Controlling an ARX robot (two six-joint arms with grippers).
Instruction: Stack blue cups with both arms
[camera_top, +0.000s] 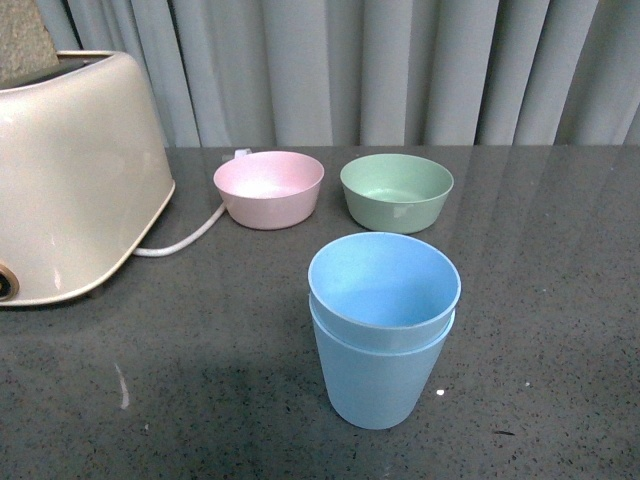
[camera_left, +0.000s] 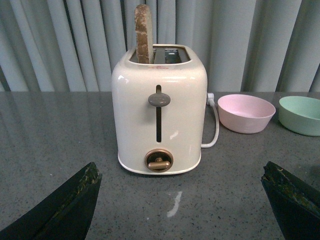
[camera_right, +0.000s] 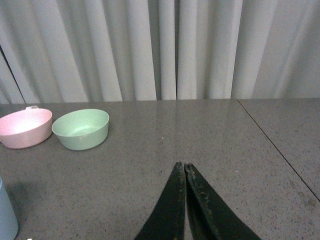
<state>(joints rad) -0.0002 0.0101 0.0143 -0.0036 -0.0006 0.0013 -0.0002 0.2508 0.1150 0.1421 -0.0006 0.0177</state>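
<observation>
i am looking through the front camera at the two light blue matte plastic tumblers (camera_top: 383, 330), and they are sitting nested one inside the other, upright, on the dark grey speckled stone-look tabletop (camera_top: 560, 300), near the front and about in the middle. the inner tumbler's rim is standing a little proud of the outer one's rim. neither arm is showing in this view, and nothing is touching the stack.

behind the stack, a shallow pink plastic bowl (camera_top: 269, 188) and a shallow green plastic bowl (camera_top: 396, 191) are sitting side by side, apart from each other and from the tumblers. further left, a cream two-slot toaster (camera_top: 70, 180) is standing with its white cord (camera_top: 185, 240) trailing toward the pink bowl, and a grey pleated curtain (camera_top: 400, 70) is hanging behind the table.

on the left wrist feed, the left gripper (camera_left: 182, 200) is hanging with its black fingers (camera_left: 65, 207) spread wide and holding nothing, facing the toaster, where a slice of brown bread (camera_left: 142, 34) is sticking up from one slot.

on the right wrist feed, the right gripper (camera_right: 184, 172) is sitting with its black fingers pressed together, nothing between them, above bare tabletop. an edge of the blue stack (camera_right: 6, 215) is just showing at the corner of that feed.
</observation>
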